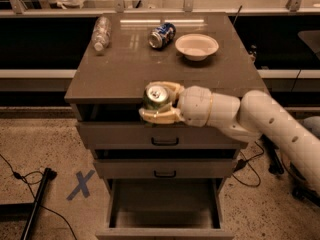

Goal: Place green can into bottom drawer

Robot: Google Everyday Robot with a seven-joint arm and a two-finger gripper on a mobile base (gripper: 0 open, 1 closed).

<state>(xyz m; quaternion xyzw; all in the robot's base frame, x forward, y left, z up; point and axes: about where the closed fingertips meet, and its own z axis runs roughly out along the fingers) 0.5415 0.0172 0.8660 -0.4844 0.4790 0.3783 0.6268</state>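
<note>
Two fingers of my gripper [159, 103] hug the green can [156, 94] in the middle of the frame, at the front edge of the cabinet top [125, 69]. I see the bottom drawer [165, 204] pulled open low in the frame, well below the can. A blue can [162, 35] lies up top.

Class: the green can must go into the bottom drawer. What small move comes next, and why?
Probably draw it clear of the cabinet and downward: the pincer, shut on the green can, is at the front edge of the cabinet top, and the bottom drawer stands open below.
</note>
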